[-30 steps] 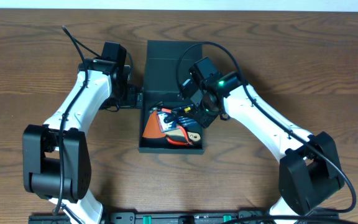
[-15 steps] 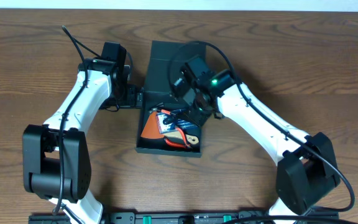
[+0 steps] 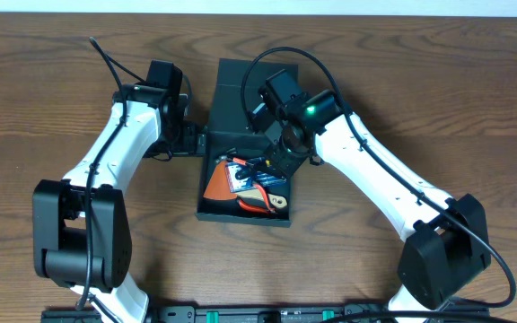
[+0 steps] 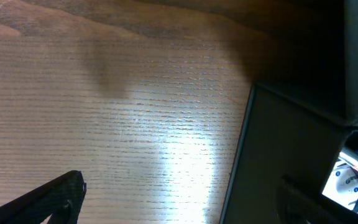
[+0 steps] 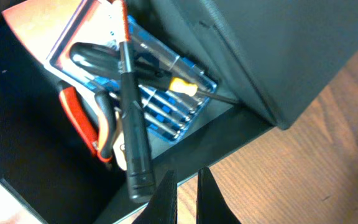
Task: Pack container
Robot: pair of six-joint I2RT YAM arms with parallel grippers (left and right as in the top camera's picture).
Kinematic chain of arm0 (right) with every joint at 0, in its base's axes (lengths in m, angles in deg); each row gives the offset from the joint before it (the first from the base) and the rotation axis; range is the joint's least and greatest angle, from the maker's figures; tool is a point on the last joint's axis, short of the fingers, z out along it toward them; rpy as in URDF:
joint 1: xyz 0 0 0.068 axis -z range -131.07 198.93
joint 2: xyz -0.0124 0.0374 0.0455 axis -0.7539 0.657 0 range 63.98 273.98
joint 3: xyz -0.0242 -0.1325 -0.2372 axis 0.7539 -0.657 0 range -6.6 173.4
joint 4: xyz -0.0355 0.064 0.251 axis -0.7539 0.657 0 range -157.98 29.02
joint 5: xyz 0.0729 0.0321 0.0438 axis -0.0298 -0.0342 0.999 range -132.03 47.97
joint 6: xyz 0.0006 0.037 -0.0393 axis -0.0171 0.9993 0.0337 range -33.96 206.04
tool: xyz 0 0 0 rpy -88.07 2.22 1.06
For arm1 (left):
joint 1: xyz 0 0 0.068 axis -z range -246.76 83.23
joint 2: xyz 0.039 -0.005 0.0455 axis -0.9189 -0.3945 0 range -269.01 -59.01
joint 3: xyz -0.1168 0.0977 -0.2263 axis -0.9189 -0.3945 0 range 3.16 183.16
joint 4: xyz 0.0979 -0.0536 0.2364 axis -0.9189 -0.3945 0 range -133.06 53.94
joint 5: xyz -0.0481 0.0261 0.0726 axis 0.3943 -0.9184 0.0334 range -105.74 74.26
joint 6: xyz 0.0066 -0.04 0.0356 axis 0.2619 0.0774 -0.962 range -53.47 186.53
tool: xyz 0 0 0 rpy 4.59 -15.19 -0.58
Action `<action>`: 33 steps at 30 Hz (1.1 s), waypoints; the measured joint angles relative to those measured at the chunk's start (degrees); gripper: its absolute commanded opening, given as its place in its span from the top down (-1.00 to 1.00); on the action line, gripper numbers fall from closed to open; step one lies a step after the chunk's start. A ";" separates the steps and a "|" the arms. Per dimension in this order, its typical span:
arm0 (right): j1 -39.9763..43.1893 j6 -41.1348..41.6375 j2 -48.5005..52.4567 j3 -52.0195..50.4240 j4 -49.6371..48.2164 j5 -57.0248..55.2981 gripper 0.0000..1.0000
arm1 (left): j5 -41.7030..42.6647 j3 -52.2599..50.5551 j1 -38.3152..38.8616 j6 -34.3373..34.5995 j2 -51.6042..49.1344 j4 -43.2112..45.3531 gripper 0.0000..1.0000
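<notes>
The dark teal container lies open mid-table, its flap lid folded back at the far side. Inside are an orange packet, red-handled pliers, a blue screwdriver set and a black-handled screwdriver. My left gripper is open astride the container's left wall: one finger is over the table, the other over the box. My right gripper hovers over the right wall near the lid hinge. Its fingers are shut and empty.
The wooden table surrounds the container on all sides. A black cable runs from the left arm toward the back left. A black rail lies along the front edge.
My right gripper has moved back and left, toward the lid hinge. The container's near end has shifted slightly left. The left arm has not moved.
</notes>
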 measured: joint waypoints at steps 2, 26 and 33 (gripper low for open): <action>0.00 -0.04 0.00 0.00 0.83 0.79 0.95 | 0.00 0.00 0.00 -0.02 0.00 0.00 -0.91; -1.51 -0.61 0.04 -4.87 2.51 9.51 0.93 | 0.00 0.00 0.00 -0.02 0.00 0.00 -0.91; -1.55 1.55 0.07 -6.56 -4.46 9.53 0.84 | 0.00 0.00 0.00 -0.02 0.00 -0.04 -0.91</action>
